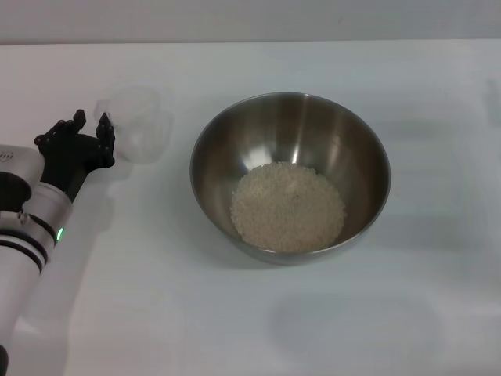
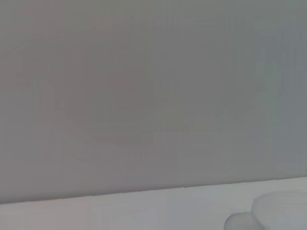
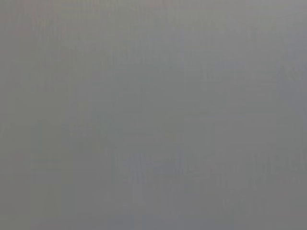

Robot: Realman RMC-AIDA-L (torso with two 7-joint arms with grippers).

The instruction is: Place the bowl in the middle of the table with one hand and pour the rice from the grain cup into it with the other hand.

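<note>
Your left gripper [image 1: 88, 130] stands open, holding nothing, just beside the grain cup [image 1: 139, 124] (apparently empty), which sits toward the bowl [image 1: 290, 176].

Your steel bowl [image 1: 290, 176] sits upright mid-worktop [image 1: 250, 321], a heap of rice [image 1: 287, 207] in its bottom. The frosted cup [image 1: 138, 124] stands just left of it.

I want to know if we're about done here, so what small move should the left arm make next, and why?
Probably draw the left gripper straight back from the grain cup toward the table's left edge. The rice already lies heaped in the bowl, which sits mid-table, and the cup rests on the table looking empty, with the open gripper beside it. The right arm is out of view.
</note>
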